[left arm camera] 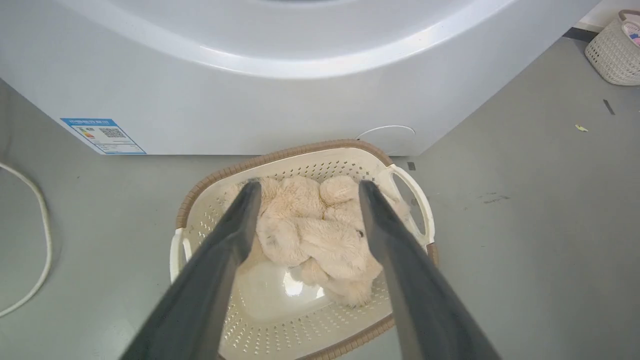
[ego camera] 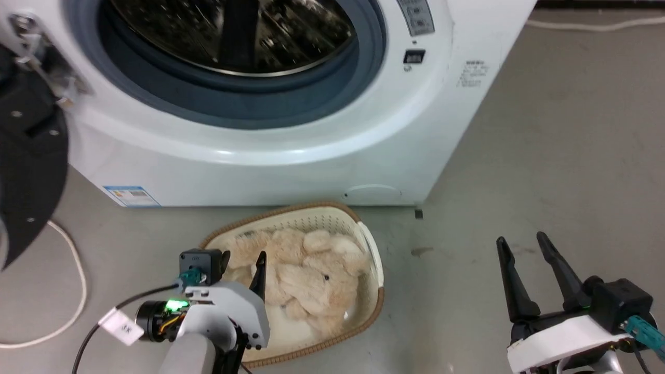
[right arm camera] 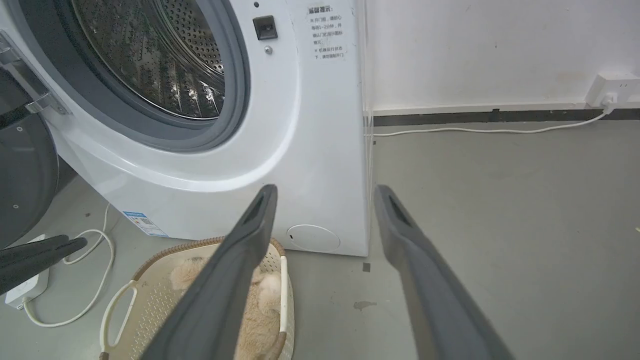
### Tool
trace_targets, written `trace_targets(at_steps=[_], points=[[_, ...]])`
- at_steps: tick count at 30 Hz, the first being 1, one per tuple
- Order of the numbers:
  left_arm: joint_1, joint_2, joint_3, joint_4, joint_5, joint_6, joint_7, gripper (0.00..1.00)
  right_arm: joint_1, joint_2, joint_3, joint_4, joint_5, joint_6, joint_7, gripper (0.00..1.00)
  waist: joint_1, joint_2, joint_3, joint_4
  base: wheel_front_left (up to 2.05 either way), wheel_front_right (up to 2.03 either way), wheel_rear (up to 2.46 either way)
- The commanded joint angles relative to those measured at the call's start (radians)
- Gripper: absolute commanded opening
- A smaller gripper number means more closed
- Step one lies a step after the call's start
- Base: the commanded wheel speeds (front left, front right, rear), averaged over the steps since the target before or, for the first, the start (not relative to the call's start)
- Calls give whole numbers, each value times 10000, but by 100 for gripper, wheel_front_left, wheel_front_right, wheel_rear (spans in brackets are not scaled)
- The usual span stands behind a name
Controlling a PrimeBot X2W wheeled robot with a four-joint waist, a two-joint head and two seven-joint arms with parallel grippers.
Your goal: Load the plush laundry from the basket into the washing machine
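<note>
Left gripper [left arm camera: 310, 186] spread wide, empty | plush laundry [left arm camera: 320, 240] lies just beyond its fingertips, in the basket [left arm camera: 280, 155] | risk: you pinch only fur and it slips, or a finger hooks the handle [left arm camera: 417, 200] beside it.

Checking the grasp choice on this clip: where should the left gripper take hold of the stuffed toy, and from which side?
Probably its thick middle body, from straight above. The stuffed toy lies sprawled flat in the basket, whose walls block any sideways approach, and the open left gripper is above it.
</note>
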Motion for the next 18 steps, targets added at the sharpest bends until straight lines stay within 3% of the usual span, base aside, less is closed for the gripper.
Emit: trace_targets(at_steps=[1, 18], points=[[-360, 101, -153, 326, -100, -57, 103, 100, -206, -2, 17, -101, 180, -2, -111, 100, -1, -1, 354, -184, 0, 0, 0], [-2221, 754, -1639, 2229, 232, -90, 1587, 100, -429, -3, 147, -422, 1198, -4, -465, 100, -1, -1, 2158, -883, 0, 0, 0]])
